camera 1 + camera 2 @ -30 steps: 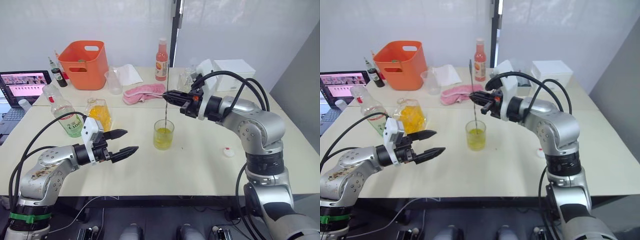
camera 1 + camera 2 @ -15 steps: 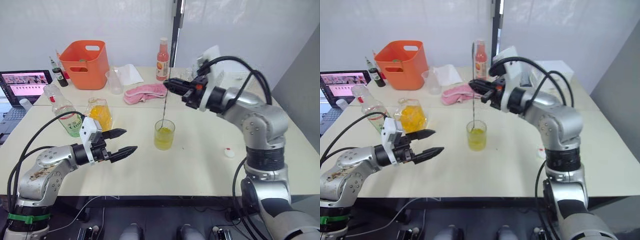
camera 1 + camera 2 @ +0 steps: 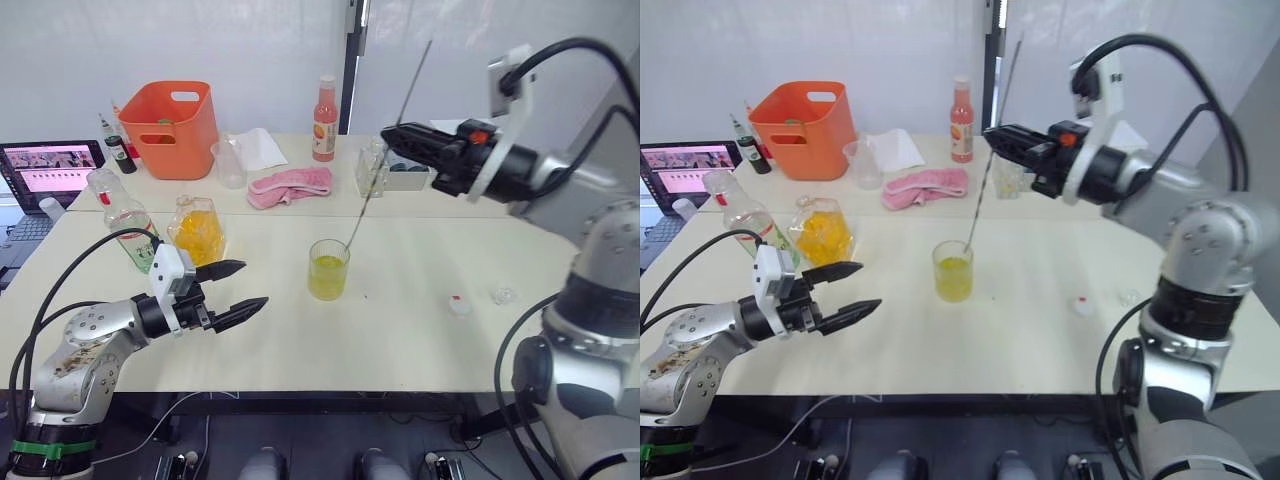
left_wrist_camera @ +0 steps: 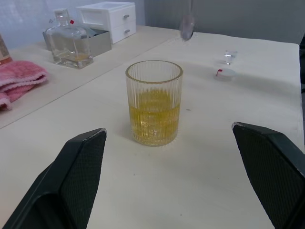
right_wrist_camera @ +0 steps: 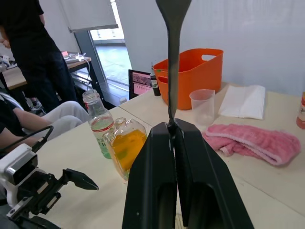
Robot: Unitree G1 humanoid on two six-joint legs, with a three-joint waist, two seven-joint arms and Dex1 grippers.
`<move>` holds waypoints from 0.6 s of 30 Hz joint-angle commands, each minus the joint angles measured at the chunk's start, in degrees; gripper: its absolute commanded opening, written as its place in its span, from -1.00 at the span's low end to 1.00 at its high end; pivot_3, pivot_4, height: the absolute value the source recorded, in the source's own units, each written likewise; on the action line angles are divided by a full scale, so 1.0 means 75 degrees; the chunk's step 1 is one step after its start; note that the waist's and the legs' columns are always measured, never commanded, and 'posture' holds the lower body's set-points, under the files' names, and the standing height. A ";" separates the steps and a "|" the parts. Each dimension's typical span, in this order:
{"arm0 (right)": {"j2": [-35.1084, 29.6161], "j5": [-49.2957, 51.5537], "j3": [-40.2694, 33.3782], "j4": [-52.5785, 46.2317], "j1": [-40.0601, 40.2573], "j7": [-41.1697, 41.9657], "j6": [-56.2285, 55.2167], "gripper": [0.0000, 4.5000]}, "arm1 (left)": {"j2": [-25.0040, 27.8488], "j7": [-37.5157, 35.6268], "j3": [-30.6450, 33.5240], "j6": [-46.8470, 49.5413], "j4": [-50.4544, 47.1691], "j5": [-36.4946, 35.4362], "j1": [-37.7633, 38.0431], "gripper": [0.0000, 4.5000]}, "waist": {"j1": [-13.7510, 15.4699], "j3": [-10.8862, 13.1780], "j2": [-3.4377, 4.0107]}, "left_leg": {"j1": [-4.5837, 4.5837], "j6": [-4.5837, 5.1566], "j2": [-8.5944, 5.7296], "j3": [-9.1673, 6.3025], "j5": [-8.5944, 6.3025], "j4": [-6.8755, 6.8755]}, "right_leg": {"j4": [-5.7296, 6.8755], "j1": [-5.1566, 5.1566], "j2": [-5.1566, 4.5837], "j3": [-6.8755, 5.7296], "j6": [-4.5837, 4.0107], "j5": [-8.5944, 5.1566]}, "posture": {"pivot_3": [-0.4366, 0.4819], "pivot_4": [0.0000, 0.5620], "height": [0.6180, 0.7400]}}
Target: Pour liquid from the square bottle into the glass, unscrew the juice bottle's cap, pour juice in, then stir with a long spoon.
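Observation:
The glass (image 3: 328, 270) stands mid-table, holding yellow liquid (image 4: 154, 117) about halfway up. My right gripper (image 3: 388, 133) is raised behind and right of it, shut on the stem of the long spoon (image 3: 385, 150). The spoon slants down, and its bowl (image 4: 187, 21) hangs just above the glass's far rim. My left gripper (image 3: 240, 285) is open, low over the table to the left of the glass, its fingers (image 4: 78, 171) wide apart. The square bottle (image 3: 197, 228) and the juice bottle (image 3: 125, 222) stand at the left. The cap (image 3: 459, 305) lies to the right.
An orange basket (image 3: 168, 128), a plastic beaker (image 3: 229, 163), a pink towel (image 3: 290, 186), an orange-red bottle (image 3: 323, 106) and a small clear bottle (image 3: 371, 170) stand on the far table. A laptop (image 3: 45, 170) is at the far left. People (image 5: 33, 52) are beyond the table's left end.
My right arm has risen and swung right, drawing the spoon up out of the glass. The left gripper has drifted slightly left and stays open.

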 commanded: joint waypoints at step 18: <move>-0.0044 -0.1188 0.2309 0.2619 0.1249 -0.1262 0.1376 -1.00 | -0.0046 -0.0706 -0.0401 -0.0543 0.0080 0.0100 -0.0258 0.99 | -0.0020 0.0000 0.0000 | 0.0001 0.0001 -0.0003 0.0012 0.0000 -0.0002 | -0.0005 0.0002 0.0008 0.0004 0.0001 0.0000 | -0.05 -0.47 0.59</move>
